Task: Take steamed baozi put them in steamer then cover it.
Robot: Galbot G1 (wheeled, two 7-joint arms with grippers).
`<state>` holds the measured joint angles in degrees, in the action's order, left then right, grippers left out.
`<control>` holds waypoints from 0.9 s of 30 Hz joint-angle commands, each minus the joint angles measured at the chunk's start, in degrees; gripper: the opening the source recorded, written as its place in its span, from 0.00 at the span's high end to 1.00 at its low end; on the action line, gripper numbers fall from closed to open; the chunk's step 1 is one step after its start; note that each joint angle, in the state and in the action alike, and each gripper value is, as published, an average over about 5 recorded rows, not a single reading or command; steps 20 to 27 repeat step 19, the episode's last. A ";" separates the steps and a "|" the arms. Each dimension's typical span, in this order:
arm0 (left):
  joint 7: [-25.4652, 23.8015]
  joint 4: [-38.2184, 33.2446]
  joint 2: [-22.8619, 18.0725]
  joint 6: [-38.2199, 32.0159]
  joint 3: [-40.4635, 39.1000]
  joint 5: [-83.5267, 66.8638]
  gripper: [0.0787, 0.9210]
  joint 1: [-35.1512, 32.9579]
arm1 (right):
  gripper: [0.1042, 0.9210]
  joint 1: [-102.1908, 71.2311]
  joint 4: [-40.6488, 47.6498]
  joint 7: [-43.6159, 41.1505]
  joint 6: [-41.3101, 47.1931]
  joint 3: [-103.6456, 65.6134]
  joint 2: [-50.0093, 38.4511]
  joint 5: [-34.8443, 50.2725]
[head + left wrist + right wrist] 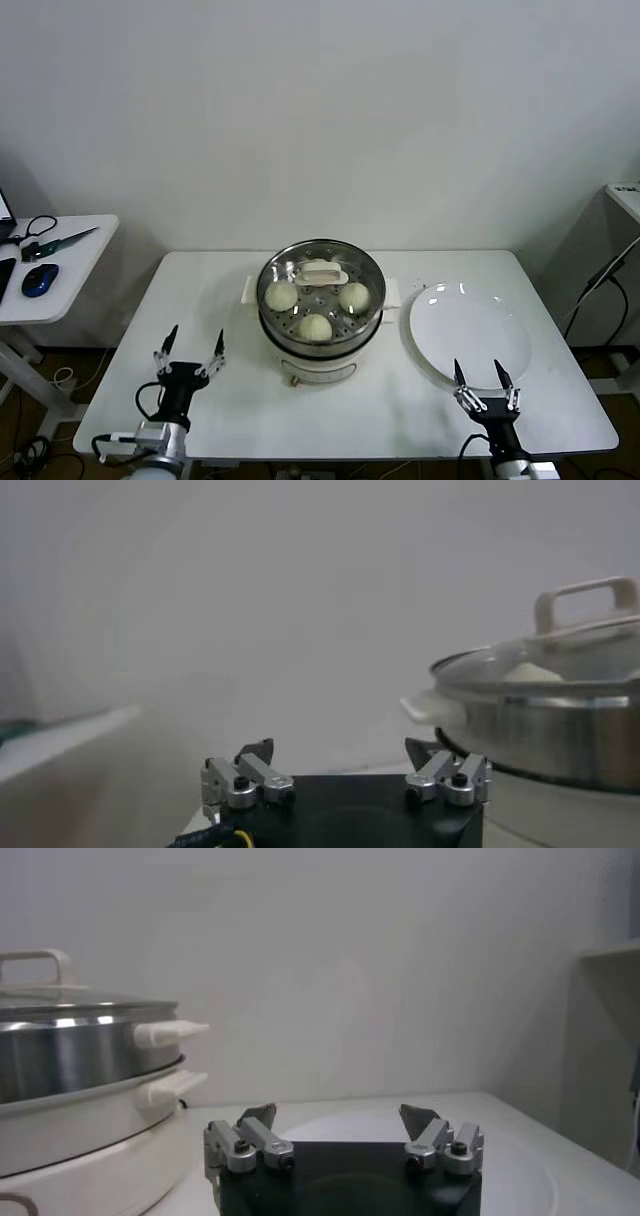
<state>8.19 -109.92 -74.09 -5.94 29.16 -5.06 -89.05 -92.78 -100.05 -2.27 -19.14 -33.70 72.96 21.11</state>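
Note:
The steel steamer [320,345] stands on its white base at the table's middle. Its clear glass cover [300,262] with a cream handle sits on top. Three off-white baozi [315,326] show through the glass on the perforated tray. My left gripper [192,342] hangs open and empty near the table's front left, apart from the pot. My right gripper [481,373] is open and empty at the front right, over the near rim of the white plate. The left wrist view shows the left gripper [340,748] beside the steamer [560,735]; the right wrist view shows the right gripper [338,1113] and the steamer [80,1063].
An empty white plate [468,330] lies right of the steamer. A side table [60,268] at the far left carries a mouse [40,279] and cables. A shelf edge [625,195] stands at the far right.

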 commanded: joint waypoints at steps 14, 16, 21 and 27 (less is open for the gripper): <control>-2.22 4.76 -1.15 -8.14 2.09 -9.23 0.12 -2.65 | 0.12 -0.01 0.46 -0.18 -0.56 0.21 -0.05 0.25; -2.52 4.63 -1.16 -8.27 2.03 -9.16 0.12 -2.69 | 0.12 -0.02 0.45 -0.19 -0.59 0.22 -0.02 0.25; -2.60 4.60 -1.18 -8.32 2.02 -9.11 0.12 -2.70 | 0.12 -0.05 0.45 -0.21 -0.62 0.24 -0.04 0.26; -2.60 4.60 -1.18 -8.32 2.02 -9.11 0.12 -2.70 | 0.12 -0.05 0.45 -0.21 -0.62 0.24 -0.04 0.26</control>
